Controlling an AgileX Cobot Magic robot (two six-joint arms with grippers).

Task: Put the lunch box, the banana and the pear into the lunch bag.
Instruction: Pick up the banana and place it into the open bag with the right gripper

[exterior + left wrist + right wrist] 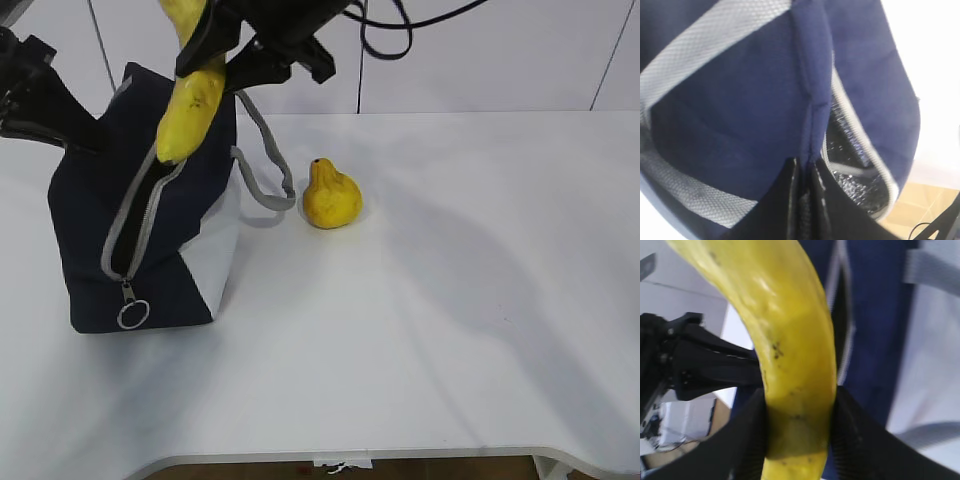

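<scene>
The navy lunch bag (110,230) with a white lower panel stands at the left of the table, its grey zipper open. My left gripper (804,172) is shut on the bag's navy fabric edge (812,100) beside the opening; silver lining shows inside. My right gripper (797,425) is shut on the yellow banana (790,355), holding it above the bag's opening, its lower end (180,140) at the top of the zipper slit. The squat yellow pear (331,196) sits on the table to the right of the bag. The lunch box is not in view.
The bag's grey webbing handle (262,170) hangs toward the pear. The white table (450,300) runs wide to the right and front. The left arm (40,95) reaches in from the upper left.
</scene>
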